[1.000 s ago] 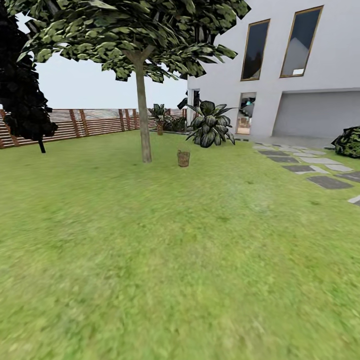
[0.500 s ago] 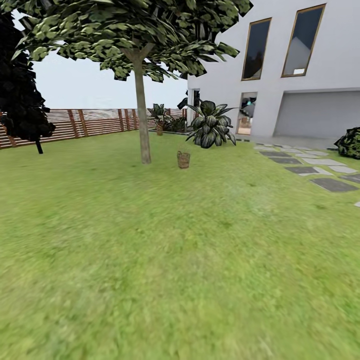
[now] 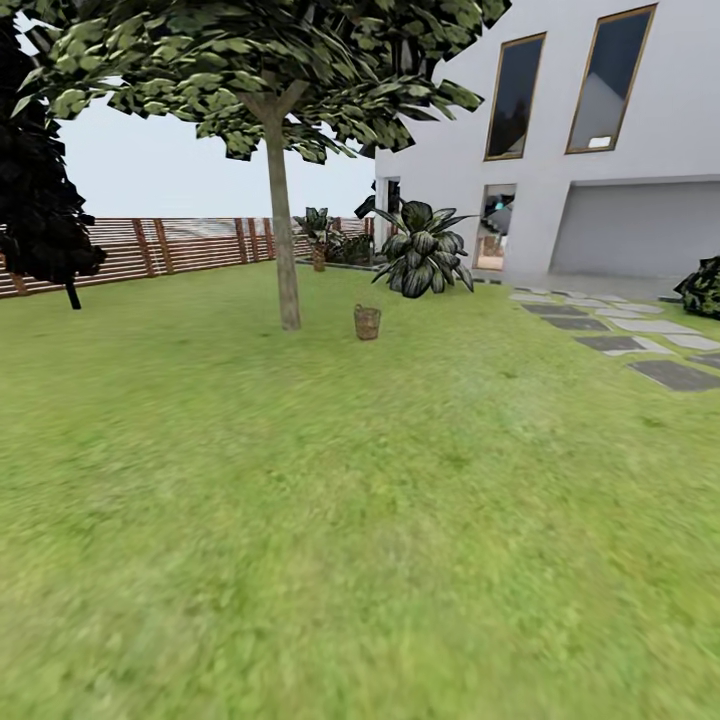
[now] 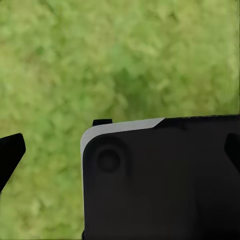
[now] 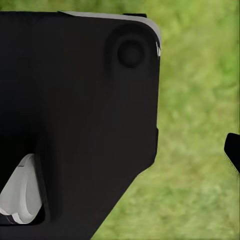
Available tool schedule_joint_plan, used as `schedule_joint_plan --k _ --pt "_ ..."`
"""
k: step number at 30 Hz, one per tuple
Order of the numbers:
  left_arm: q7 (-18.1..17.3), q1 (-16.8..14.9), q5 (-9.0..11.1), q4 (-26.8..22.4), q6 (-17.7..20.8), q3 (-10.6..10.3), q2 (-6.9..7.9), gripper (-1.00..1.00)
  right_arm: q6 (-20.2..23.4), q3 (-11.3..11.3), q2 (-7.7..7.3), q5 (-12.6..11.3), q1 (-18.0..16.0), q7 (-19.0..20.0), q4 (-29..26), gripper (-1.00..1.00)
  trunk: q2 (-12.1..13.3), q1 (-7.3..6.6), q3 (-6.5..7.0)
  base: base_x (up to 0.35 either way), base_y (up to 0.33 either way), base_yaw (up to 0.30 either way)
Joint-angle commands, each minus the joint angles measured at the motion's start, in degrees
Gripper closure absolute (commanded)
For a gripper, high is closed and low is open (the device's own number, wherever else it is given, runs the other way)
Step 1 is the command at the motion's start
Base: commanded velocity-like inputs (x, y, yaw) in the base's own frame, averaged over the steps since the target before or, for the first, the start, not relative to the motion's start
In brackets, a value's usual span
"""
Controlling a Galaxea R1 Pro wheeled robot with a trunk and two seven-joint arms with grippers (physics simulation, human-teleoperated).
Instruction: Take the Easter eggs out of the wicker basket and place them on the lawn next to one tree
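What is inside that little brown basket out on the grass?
From here the wicker basket shows just its woven side, standing on the lawn beside the tree. Its inside is hidden, so any contents cannot be seen.

White house [image 3: 620,130], slatted fence [image 3: 180,245], stepping stones [image 3: 620,343], leafy shrub [image 3: 425,262].

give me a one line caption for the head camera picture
Wicker basket on the lawn beside a tree, white house behind.

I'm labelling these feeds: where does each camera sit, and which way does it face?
Head view: on the robot's head, facing forward over the lawn toward the wicker basket beside the tree.
Left wrist view: on the left arm, facing down at grass past a dark robot body part.
Right wrist view: likewise, over grass.
All views share the lawn.
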Motion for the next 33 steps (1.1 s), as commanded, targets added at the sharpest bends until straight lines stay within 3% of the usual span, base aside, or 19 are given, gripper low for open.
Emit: schedule_joint_plan --k 1,33 --pt "-0.1 0.0 -0.1 0.0 -0.2 -0.1 0.02 -1.0 -0.1 0.0 0.01 0.1 0.0 0.0 -0.1 -1.0 0.0 0.04 -0.06 0.323 0.0 0.0" --pt "-0.1 0.0 0.0 0.0 -0.2 -0.1 0.02 -1.0 -0.1 0.0 0.01 0.1 0.0 0.0 0.0 -1.0 0.0 0.04 -0.06 0.323 0.0 0.0"
